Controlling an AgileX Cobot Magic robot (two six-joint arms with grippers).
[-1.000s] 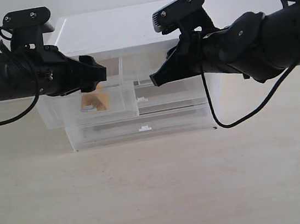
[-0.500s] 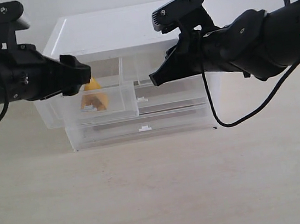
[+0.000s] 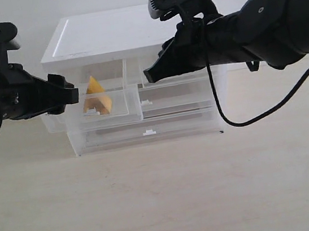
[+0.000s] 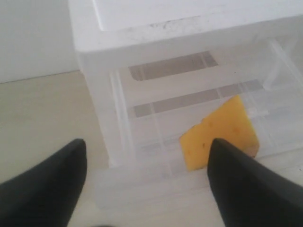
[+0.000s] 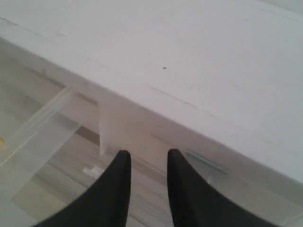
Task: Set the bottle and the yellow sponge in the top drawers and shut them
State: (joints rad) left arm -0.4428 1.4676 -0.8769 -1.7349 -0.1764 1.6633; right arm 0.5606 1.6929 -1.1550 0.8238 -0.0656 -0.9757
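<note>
On the pale tabletop [image 3: 165, 194] stands a translucent drawer unit [image 3: 109, 33] with a flat white top. Its top row holds 2 half-width drawers, and the full-width drawers [image 3: 184, 124] lie beneath, each with a small white tab handle.

The left top drawer [image 3: 124, 102] stands drawn well forward of the unit. Inside it lies the yellow sponge [image 3: 96, 97], a cheese-like wedge with small holes. Its point is up in the exterior view, and it sits toward the drawer's front wall. In the left wrist view the same sponge [image 4: 220, 132] shows through the open top of the drawer, touching nothing but the drawer itself.

The left pincer [image 3: 71, 95] hangs just beside that drawer's outer left side, apart from the sponge. In its wrist view the left pincer [image 4: 147, 187] is spread wide, its 2 dark fingers [image 4: 47, 189] far apart, and it grips nothing.

The right top drawer [image 3: 184, 79] sits further back than its neighbour, partly hidden by the right arm, so its handle and contents cannot be made out. The right pincer [image 3: 148, 76] is level with the top row, near the divider between the 2 drawers. In its wrist view the right pincer [image 5: 147, 189] shows its fingers [image 5: 111, 194] close together with a narrow gap between them, and nothing held.
</note>
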